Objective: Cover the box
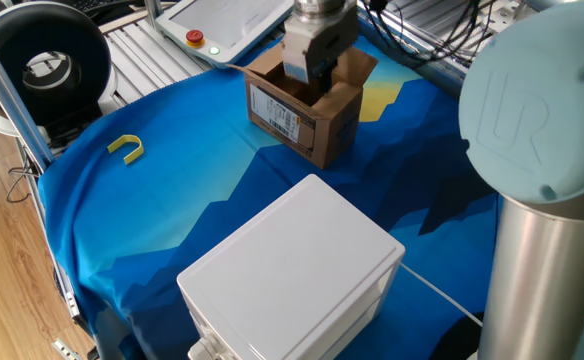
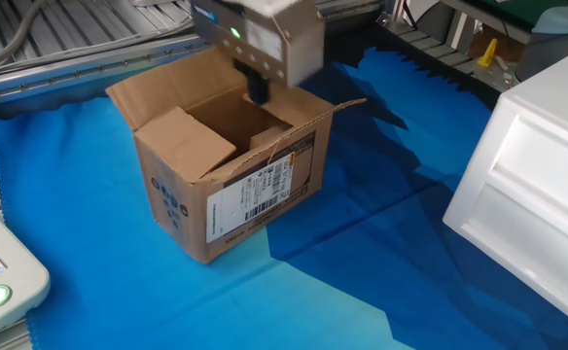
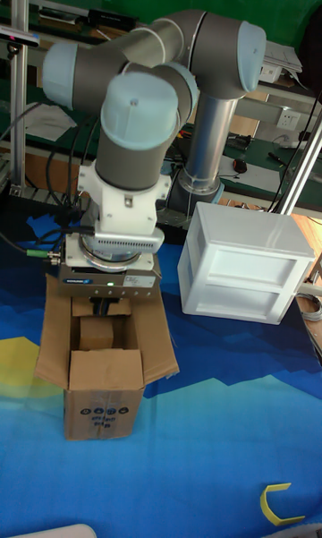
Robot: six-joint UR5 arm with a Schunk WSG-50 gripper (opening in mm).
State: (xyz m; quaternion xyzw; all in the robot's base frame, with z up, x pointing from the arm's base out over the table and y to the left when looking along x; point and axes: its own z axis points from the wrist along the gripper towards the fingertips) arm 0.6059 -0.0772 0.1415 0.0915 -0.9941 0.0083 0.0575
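Gripper (image 2: 257, 89) moving over the open box (image 2: 228, 185) on the blue cloth (image 2: 362, 272).

The brown carton is seen standing upright on the cloth, its top flaps unfolded: those at both ends are bent inward, the others are splayed outward. A white barcode label (image 2: 255, 194) is shown on one side wall. The gripper is moving at the opening, near the far wall; its dark fingers are blurred and whether they are parted or closed cannot be told. A large white plastic box (image 1: 297, 270) is placed well apart, and a yellow U-shaped piece (image 1: 126, 148) lies near the cloth's edge.
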